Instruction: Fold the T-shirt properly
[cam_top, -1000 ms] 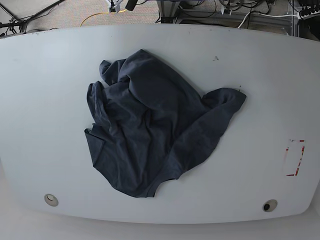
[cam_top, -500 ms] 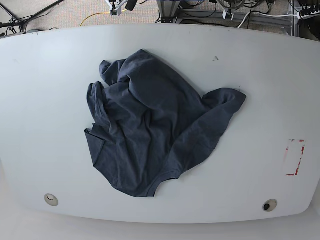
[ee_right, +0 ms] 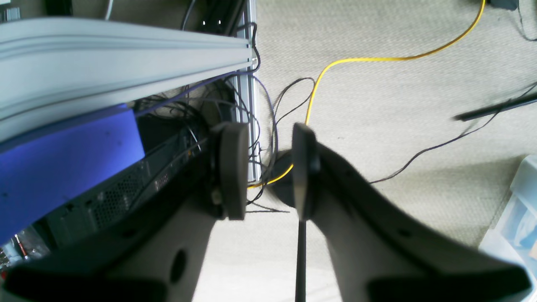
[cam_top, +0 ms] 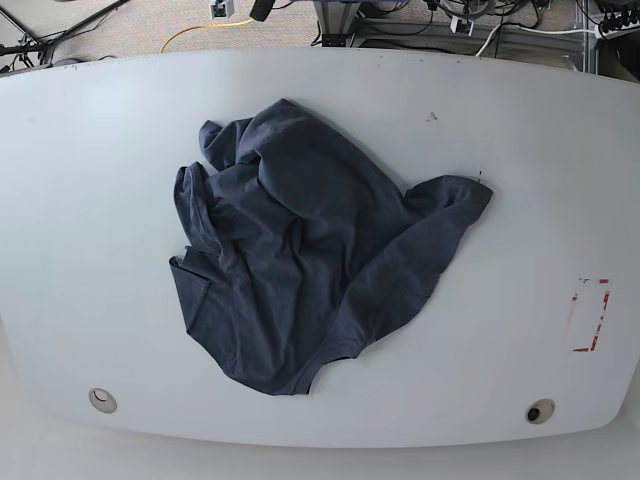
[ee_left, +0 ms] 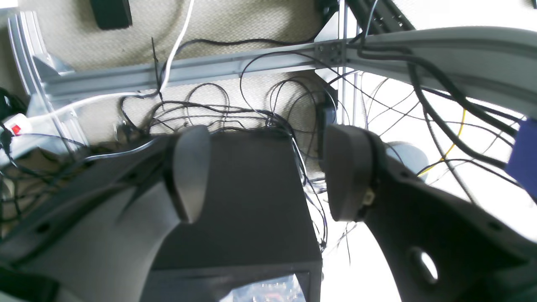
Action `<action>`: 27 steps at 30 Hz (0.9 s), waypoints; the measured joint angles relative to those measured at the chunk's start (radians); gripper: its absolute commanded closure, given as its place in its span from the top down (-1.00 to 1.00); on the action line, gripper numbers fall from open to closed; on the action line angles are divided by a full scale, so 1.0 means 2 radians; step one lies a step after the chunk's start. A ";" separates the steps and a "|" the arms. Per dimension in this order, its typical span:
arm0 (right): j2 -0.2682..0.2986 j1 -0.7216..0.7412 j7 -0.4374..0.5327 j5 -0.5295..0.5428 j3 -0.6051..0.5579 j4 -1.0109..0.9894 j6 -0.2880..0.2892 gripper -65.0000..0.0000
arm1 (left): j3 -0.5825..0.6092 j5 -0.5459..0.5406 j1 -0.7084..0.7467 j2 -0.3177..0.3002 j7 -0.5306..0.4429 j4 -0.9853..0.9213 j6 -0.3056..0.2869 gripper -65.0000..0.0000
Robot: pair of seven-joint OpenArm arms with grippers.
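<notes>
The dark navy T-shirt (cam_top: 305,250) lies crumpled in a heap on the white table (cam_top: 90,200), a little left of centre, with one part stretching out to the right. No lettering shows. Only the tips of my grippers show at the top edge of the base view. My left gripper (ee_left: 268,172) is open and empty, away from the table, over cables and a dark box. My right gripper (ee_right: 268,167) is open with a narrow gap and empty, over carpet beside the table frame. The T-shirt does not show in either wrist view.
A red-marked rectangle (cam_top: 590,315) is on the table at the right. Two round holes (cam_top: 101,400) (cam_top: 540,411) sit near the front edge. Cables and aluminium frame (ee_left: 209,71) lie behind the table. A yellow cable (ee_right: 356,61) runs over the carpet.
The T-shirt has not moved. My gripper tips at the top edge of the base view, behind the table, have shifted slightly.
</notes>
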 measured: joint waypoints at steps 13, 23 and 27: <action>-0.028 -0.144 -0.026 0.000 -0.024 0.246 0.004 -0.47 | -0.036 0.002 0.173 -0.001 0.002 0.259 0.000 0.19; -0.026 -0.245 -0.059 0.044 -0.058 0.394 0.006 -0.47 | -0.051 0.000 0.300 0.002 0.009 0.436 0.000 0.19; 0.008 -0.286 -0.059 0.097 -0.069 0.445 0.006 -0.47 | -0.050 -0.002 0.357 0.002 0.002 0.513 -0.002 0.19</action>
